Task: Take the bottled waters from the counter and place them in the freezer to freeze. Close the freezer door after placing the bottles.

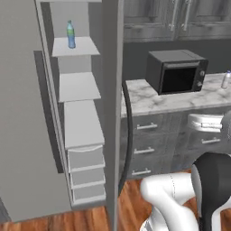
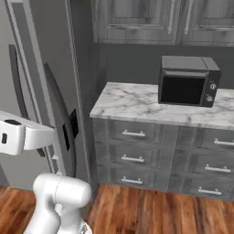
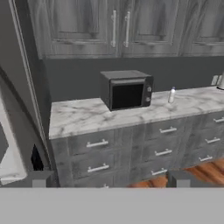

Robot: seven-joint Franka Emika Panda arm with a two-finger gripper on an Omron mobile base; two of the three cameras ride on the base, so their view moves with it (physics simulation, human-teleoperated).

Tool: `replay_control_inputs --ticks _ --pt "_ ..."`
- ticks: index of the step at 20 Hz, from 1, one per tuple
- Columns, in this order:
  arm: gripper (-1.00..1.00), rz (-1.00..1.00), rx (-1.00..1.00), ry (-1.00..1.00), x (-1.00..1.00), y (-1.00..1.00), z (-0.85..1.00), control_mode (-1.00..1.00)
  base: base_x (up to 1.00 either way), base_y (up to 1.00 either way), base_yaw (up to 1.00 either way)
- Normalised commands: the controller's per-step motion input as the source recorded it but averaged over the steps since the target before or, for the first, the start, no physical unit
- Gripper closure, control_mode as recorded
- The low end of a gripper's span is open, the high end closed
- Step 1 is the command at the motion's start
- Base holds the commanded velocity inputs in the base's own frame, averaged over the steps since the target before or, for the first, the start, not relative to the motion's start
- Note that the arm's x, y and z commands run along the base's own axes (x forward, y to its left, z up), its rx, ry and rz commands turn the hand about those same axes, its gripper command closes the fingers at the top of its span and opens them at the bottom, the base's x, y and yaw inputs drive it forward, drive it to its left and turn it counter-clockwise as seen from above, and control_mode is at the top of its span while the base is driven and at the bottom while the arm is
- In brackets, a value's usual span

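Note:
The freezer [image 1: 81,122] stands open, showing white shelves and drawers. The blue bottled water with a green cap [image 1: 71,34] stands upright on its top shelf. The freezer door [image 1: 113,90] is swung out, edge-on, between the shelves and the counter [image 1: 144,101]; its dark handle and small control panel [image 2: 73,124] show in the right base view. The pale bottled water with a blue cap [image 3: 171,95] stands on the counter [image 3: 87,116] right of the microwave, also at the frame's right edge [image 1: 225,80]. My gripper [image 3: 109,178] is open and empty, well back from the counter.
A black microwave [image 1: 176,71] sits on the counter. Dark grey drawers with silver handles [image 2: 132,157] run below, dark cabinets [image 3: 118,28] above. The wider grey fridge door [image 1: 18,113] is shut at the left. The floor is wood.

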Motion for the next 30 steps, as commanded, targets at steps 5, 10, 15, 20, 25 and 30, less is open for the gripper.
replay_control_inputs --ticks 5,10,15,20,25,30 --pt "-1.0 0.0 0.0 0.0 0.0 0.0 0.0 1.0 0.0 -1.0 0.1" --pt "-1.0 0.0 0.0 0.0 0.0 0.0 0.0 1.0 0.15 -0.97 0.0" --pt "-1.0 0.0 0.0 0.0 0.0 0.0 0.0 1.0 0.67 -0.89 0.01" --pt "-1.0 0.0 0.0 0.0 0.0 0.0 0.0 1.0 0.7 -0.77 0.04" --pt "-1.0 0.0 0.0 0.0 0.0 0.0 0.0 1.0 0.52 -0.54 0.04" --pt "-1.0 0.0 0.0 0.0 0.0 0.0 0.0 1.0 0.56 -0.19 0.03"
